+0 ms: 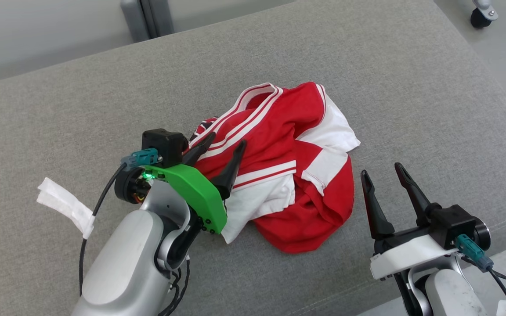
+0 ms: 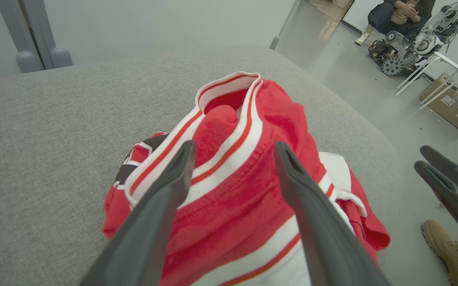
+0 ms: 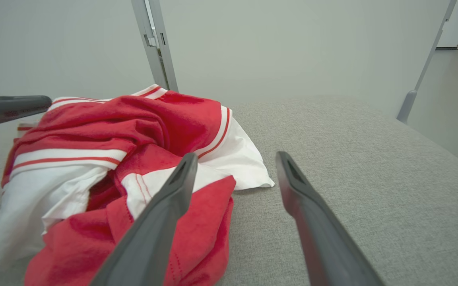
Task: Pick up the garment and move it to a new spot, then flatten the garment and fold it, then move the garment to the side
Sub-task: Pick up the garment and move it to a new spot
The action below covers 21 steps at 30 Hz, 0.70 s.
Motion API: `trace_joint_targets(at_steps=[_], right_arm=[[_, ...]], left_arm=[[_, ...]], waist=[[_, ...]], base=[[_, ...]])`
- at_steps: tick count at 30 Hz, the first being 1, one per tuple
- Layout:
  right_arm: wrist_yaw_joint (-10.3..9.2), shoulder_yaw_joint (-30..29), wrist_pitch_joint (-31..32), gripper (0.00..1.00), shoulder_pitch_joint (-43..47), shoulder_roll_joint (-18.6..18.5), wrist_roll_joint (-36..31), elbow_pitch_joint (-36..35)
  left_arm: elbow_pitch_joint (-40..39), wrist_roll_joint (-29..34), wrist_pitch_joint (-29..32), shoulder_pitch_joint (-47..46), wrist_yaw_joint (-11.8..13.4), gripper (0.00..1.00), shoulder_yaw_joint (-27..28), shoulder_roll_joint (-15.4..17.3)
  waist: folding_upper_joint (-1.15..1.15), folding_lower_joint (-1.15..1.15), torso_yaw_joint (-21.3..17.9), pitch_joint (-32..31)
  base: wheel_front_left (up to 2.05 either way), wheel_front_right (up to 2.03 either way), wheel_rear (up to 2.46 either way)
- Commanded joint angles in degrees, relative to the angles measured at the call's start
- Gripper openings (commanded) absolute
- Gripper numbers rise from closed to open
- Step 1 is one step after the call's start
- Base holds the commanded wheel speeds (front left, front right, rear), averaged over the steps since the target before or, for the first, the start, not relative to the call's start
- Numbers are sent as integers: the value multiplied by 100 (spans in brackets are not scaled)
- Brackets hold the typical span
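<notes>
Grey woven fabric covers the cushion (image 1: 103,101) under everything. At the far left of the head view, a white strip of tape (image 1: 64,205) hangs on the left arm's cable. Next comes the left gripper (image 1: 226,139), jaws spread wide, its fingers over the left part of the garment (image 1: 288,175) with no cloth pinched between them. The red-and-white garment lies crumpled near the cushion's middle. Just to its right, clear of the cloth, the right gripper (image 1: 381,170) stands with jaws apart and empty. A caster (image 1: 481,16) sits on the floor at the top right.

The left wrist view adds the room beyond the cushion: a seated person (image 2: 398,14), a small wheeled machine (image 2: 408,45), a cardboard box (image 2: 453,105) and a tan shoe (image 2: 447,248). The right wrist view, low and side-on, adds a white flap of the garment lying flat on the cushion.
</notes>
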Motion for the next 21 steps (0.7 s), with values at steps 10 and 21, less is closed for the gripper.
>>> trace_joint_targets(at_steps=[10,21], right_arm=[[-8,126,0,100,-97,-1,42,-11],[-8,-36,0,100,153,1,95,27]], left_arm=[[160,-129,117,-254,35,100,-58,-70],[-112,-464,-127,-630,-82,0,147,-76]], waist=[[0,0,-160,94],[0,0,-157,25]], base=[[0,0,0],[0,0,0]])
